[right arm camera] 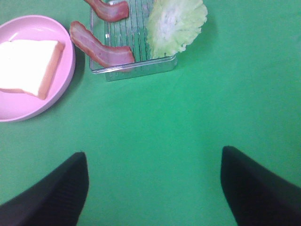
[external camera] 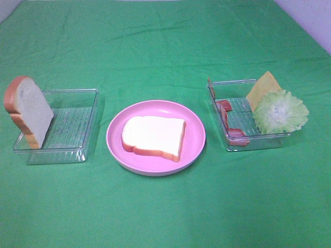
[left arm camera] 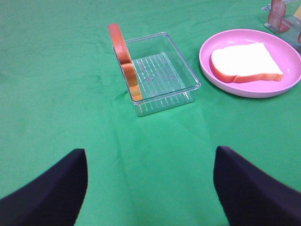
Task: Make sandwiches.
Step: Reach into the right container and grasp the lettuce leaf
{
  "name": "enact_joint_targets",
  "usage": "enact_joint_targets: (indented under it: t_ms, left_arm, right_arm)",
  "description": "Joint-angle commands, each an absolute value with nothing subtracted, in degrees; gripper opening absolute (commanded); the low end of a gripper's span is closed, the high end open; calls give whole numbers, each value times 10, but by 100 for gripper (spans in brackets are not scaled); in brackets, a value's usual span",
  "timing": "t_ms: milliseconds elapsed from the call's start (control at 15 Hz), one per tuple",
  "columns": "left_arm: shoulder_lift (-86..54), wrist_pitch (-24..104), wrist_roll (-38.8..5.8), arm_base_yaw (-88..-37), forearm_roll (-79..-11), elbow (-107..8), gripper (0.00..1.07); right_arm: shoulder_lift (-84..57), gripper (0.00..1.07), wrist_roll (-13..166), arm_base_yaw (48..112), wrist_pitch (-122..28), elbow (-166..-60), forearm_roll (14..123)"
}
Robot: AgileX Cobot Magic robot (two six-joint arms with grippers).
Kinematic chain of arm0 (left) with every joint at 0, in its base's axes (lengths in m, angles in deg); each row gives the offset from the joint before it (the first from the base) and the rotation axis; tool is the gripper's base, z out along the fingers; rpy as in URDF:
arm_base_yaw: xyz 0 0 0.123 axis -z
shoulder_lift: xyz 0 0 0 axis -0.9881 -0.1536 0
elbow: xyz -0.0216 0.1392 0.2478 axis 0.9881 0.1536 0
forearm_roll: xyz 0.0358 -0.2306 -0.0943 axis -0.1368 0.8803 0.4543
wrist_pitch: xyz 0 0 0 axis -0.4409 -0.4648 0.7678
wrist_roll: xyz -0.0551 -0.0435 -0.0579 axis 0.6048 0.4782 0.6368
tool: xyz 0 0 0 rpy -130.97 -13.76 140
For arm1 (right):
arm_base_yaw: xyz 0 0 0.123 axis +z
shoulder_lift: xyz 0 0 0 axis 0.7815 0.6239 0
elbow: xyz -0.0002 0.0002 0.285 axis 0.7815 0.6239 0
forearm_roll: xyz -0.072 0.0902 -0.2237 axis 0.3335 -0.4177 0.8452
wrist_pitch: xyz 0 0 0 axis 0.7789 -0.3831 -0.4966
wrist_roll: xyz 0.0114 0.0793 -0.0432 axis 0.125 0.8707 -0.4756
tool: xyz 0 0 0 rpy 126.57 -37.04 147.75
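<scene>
A round pink plate (external camera: pixel 194 137) sits mid-bench on the green cloth (external camera: pixel 165 217). One white bread slice (external camera: pixel 154 136) with an orange-brown crust lies flat on it.

On the plate's left-arm side, just beside it but not touching, is a clear ridged tray (external camera: pixel 77 124). A second bread slice (external camera: pixel 28 109) stands on edge at this tray's outer end, the end farther from the plate. It leans against the wall there, with its top rising above the rim.

On the plate's right-arm side, also just apart from it, is a second clear tray (external camera: pixel 243 111). Reddish bacon strips (external camera: pixel 227 121) lie along the end of this tray nearest the plate. A brownish piece upright at the far corner of that same end may be another strip, but it is too small to tell. At the end away from the plate, a frilly pale green lettuce leaf (external camera: pixel 281 112) leans over the rim. A square yellow-orange cheese slice (external camera: pixel 264 88) stands tilted behind the lettuce, touching it.

The left gripper (left arm camera: pixel 150 193) hangs over bare cloth on the near side of the bread tray, its jaws spread wide with nothing between them. The right gripper (right arm camera: pixel 153 193) hangs over bare cloth on the near side of the bacon tray, its jaws equally wide and holding nothing.
</scene>
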State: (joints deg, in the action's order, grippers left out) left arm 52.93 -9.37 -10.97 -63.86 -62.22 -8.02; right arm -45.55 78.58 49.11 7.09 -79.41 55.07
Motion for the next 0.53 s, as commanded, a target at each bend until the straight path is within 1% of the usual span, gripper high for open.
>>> enact_joint_targets:
  t_ms: [67,267,533]
  left_arm:
    - [540,-87,-110,-637,-619,-80,71]
    - [540,-87,-110,-637,-619,-80,71]
    - [540,-87,-110,-637,-619,-80,71]
  right_arm:
    - [-329,70,786,488,61,-848,549]
    - [-172,70,785,488,70,-932,549]
    - [9,70,783,487,125,-1048,549]
